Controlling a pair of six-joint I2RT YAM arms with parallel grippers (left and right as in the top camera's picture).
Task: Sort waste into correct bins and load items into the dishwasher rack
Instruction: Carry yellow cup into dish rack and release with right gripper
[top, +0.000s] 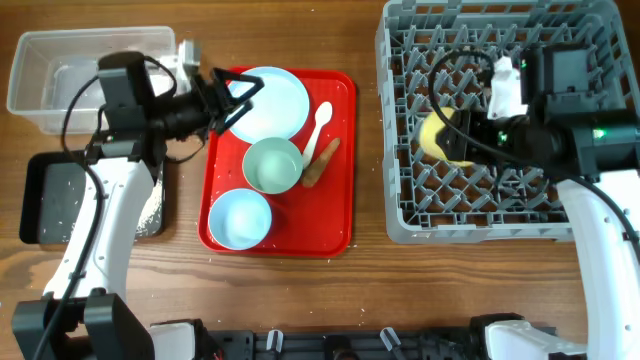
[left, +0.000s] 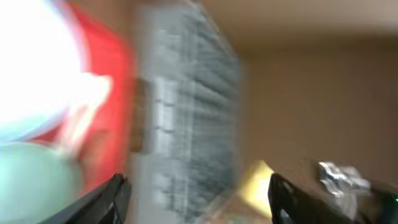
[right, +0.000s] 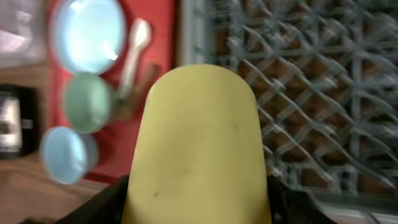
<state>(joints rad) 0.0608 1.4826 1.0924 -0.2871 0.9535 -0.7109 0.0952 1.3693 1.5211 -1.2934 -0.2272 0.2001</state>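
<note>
Both arms have white moulded link shells w/ black joint housings & boxy black motor blocks at the wrists: left arm, right arm. Thin black cables run along the links & loop off each wrist; right wrist has a small green LED + a white cam module. Left end effector & right end effector are matte black, each w/ two slim tapered fingers.

The overhead view looks straight down on the whole table. The blurred left wrist view faces across the red serving tray toward the dishwasher rack; the right wrist view, close behind the yellow cup, shares both
</note>
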